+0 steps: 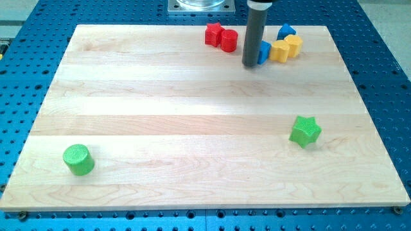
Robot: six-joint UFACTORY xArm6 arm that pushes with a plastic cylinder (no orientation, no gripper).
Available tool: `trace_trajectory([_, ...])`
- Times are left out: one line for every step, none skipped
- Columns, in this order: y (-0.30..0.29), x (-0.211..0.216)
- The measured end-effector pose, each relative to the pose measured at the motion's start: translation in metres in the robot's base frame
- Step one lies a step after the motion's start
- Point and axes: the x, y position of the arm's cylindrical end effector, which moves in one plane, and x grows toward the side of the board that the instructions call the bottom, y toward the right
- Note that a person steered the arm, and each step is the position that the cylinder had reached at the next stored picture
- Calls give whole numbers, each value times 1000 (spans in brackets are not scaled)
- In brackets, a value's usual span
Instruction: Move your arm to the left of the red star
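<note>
Red star (213, 33) — lobed, touching red cylinder (228, 40).

board open left of the red star (213, 33); red cylinder (228, 40) blocks between it and my tip (250, 65)

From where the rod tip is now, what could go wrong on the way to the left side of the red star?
1. My tip sits right of the red cylinder block, which touches the red star block. A straight move left would likely push both.
2. The blue block looks to be against the rod; setting off carelessly may drag it.
3. The red pair lies near the wooden board's top edge, so passing above them is tight.
</note>
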Motion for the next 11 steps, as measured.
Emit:
trace_trajectory([2, -12])
trace_trajectory([1, -12])
trace_trajectory([-63, -12])
trace_trajectory([-133, -12])
trace_trajectory([-194, -24])
trace_trajectory([-197, -39])
trace_trajectory([-197, -52])
trace_trajectory([-197, -76])
trace_trajectory([-193, -93])
trace_trajectory([-183, -100])
trace_trajectory([-158, -100])
